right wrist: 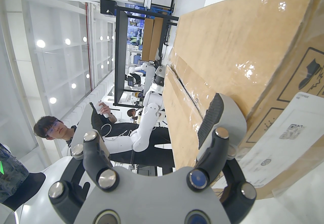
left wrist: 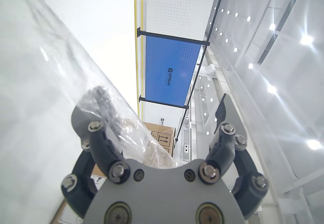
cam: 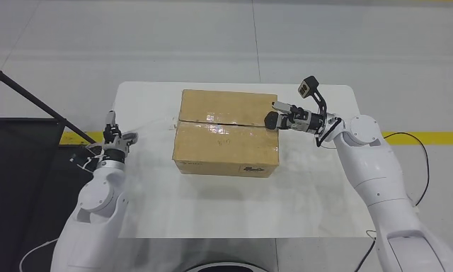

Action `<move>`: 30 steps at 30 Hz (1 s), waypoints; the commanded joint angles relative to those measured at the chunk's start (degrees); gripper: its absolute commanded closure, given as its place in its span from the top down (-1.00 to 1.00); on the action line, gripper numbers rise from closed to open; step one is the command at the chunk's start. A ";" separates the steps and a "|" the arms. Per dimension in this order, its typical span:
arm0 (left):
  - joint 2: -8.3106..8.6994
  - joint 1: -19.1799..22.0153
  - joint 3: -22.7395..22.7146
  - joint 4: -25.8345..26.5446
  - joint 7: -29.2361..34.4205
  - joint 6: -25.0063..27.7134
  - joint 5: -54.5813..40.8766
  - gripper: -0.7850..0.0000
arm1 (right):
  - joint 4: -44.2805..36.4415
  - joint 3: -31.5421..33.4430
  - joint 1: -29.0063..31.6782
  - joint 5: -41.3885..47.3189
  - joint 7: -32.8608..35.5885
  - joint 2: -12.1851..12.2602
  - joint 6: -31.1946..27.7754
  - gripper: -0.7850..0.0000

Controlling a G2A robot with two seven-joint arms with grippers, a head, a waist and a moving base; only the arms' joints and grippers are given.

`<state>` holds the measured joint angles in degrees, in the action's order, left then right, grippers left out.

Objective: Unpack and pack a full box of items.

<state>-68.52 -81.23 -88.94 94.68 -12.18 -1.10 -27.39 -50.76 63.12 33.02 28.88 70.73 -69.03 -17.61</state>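
A closed cardboard box [cam: 225,134] was seen at the middle of a white table [cam: 212,201]. Its two top flaps were shut, and the seam [cam: 226,122] between them ran from the robot's left to its right under glossy clear tape. A white shipping label [right wrist: 286,138] was stuck on the box's right-hand end wall.

The right gripper [cam: 272,120] was held at the right end of the box, level with the top and just at the end of the seam. Its fingers [right wrist: 211,118] were spread wide. One ribbed pad was laid close over the taped top beside the seam, while the other finger was held off in open air, clear of the cardboard. Nothing was pinched between them.

The left gripper [cam: 112,130] was placed near the table's left edge, well apart from the box. Its fingers were also spread. A sheet of clear plastic film [left wrist: 63,57] was draped over one finger; whether it was stuck there could not be told. Past that film, a corner of the box was seen farther off.
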 commanded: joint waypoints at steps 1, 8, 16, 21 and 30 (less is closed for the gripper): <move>-0.08 -0.12 -0.34 -0.21 0.13 0.10 -0.17 1.00 | 0.00 0.00 0.00 0.00 0.00 0.00 0.00 1.00; -0.38 0.17 0.13 -0.77 0.90 -3.75 0.48 1.00 | 0.00 0.00 0.00 0.00 0.00 0.00 0.00 1.00; -0.81 -0.01 1.00 -2.47 2.89 -1.27 1.52 1.00 | 0.00 0.00 0.00 0.00 0.00 0.00 0.00 1.00; -1.17 -1.73 0.19 -0.76 1.49 3.01 1.43 1.00 | 0.00 0.00 0.00 0.00 0.00 0.00 0.00 1.00; -1.56 -6.07 -3.01 8.16 -3.65 7.01 4.87 1.00 | -0.88 0.05 0.59 -0.11 -1.16 0.00 -0.01 1.00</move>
<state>-70.03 -87.03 -91.65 101.73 -15.02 5.82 -22.96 -50.93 63.13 33.13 28.86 70.59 -69.03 -17.61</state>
